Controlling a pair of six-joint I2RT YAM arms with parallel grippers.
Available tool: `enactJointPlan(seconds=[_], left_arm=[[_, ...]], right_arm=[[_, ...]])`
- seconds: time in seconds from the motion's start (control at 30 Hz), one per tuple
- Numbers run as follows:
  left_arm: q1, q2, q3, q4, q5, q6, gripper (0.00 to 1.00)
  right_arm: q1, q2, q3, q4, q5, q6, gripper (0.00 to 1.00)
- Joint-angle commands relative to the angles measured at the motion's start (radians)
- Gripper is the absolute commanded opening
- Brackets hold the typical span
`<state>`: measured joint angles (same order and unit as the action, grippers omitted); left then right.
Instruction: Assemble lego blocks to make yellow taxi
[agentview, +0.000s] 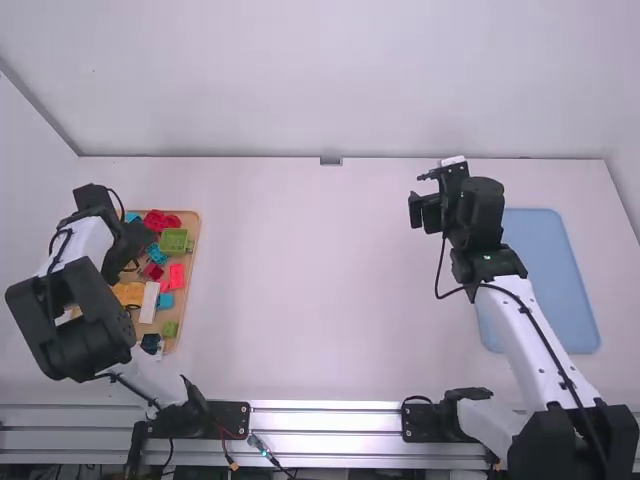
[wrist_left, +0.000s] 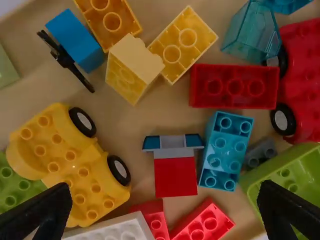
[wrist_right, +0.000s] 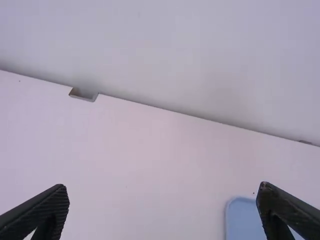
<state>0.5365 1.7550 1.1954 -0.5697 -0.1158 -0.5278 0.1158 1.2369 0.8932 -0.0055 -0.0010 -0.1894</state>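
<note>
Progress: sitting near zero tbh, seeing yellow wheeled base (wrist_left: 80, 172) among unjoined-looking bricks (wrist_left: 234, 86) on wooden tray (wrist_left: 120, 122), left end effector (wrist_left: 166, 185) overhead, right end effector (wrist_right: 162, 186) over worktop (agentview: 320, 300), both wide open and empty, all assembly remaining.

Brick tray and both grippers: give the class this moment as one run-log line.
left gripper: open, over brick tray | yellow wheeled base: on tray, ungripped | right gripper: open, holding nothing
</note>
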Motion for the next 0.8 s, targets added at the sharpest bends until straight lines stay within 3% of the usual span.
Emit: enactJointPlan(seconds=[0.0, 0.03, 0.27, 0.4, 0.43, 0.77], left_arm=[[0.003, 0.008, -0.033, 0.003, 0.000, -0.007, 0.98], [0.002, 0.008, -0.034, -0.003, -0.006, -0.024, 0.90], [0.001, 0.008, -0.040, -0.062, -0.087, -0.215, 0.85], [0.001, 0.009, -0.068, -0.050, -0.084, -0.217, 0.92], [0.005, 0.009, -0.080, -0.042, -0.084, -0.217, 0.99], [0.013, 0.009, -0.132, -0.030, -0.082, -0.217, 0.99]], right_arm=[[-0.006, 0.005, 0.043, 0.001, 0.002, 0.006, 0.99], [-0.006, 0.005, 0.043, 0.002, 0.002, 0.005, 0.99], [-0.006, 0.005, 0.043, 0.005, 0.002, 0.005, 0.99], [-0.006, 0.005, 0.043, 0.006, 0.002, 0.005, 0.99], [-0.006, 0.005, 0.043, 0.006, 0.002, 0.005, 0.99], [-0.006, 0.005, 0.043, 0.001, 0.002, -0.029, 0.99]])
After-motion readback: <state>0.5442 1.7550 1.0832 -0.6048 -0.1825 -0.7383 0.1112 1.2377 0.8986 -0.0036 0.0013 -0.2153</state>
